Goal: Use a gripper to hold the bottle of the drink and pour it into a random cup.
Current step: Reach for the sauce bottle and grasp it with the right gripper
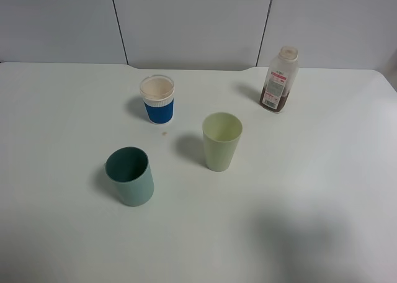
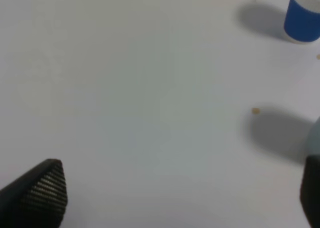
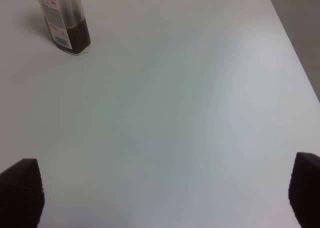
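Well, the bottle of the drink (image 1: 279,79) stands upright at two o'clock from the cup (image 1: 221,141), seemingly light, thin-walled, slick; grip its squarish body. The right gripper (image 3: 164,188) and left gripper (image 2: 178,188) gape empty.

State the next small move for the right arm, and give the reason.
Probably advance the open right gripper toward the small translucent plastic bottle with red-and-white label and brown drink: it stands upright, untouched, well ahead of the jaws, with only white table between them.
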{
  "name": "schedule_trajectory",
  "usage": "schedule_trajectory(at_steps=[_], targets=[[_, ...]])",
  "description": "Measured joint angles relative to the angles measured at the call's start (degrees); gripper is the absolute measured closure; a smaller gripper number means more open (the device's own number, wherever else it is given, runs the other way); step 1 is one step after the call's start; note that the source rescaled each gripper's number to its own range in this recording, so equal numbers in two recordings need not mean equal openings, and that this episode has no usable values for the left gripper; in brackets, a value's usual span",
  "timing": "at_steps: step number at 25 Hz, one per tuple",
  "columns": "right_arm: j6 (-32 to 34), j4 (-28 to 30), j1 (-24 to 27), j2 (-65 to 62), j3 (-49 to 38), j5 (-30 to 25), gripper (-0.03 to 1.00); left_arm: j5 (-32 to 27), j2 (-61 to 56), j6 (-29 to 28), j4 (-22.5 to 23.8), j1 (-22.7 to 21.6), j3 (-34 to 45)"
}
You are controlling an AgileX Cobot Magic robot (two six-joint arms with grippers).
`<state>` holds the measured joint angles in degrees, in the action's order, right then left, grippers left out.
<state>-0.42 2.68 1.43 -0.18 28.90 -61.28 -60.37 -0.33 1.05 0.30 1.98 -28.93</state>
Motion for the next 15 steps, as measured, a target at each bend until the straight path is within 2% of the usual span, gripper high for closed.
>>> schedule_trajectory(at_steps=[15], targets=[[0.00,0.00,0.00,0.00,0.00,0.00,-0.03,0.00,0.00,0.00,0.00,0.00,0.00]])
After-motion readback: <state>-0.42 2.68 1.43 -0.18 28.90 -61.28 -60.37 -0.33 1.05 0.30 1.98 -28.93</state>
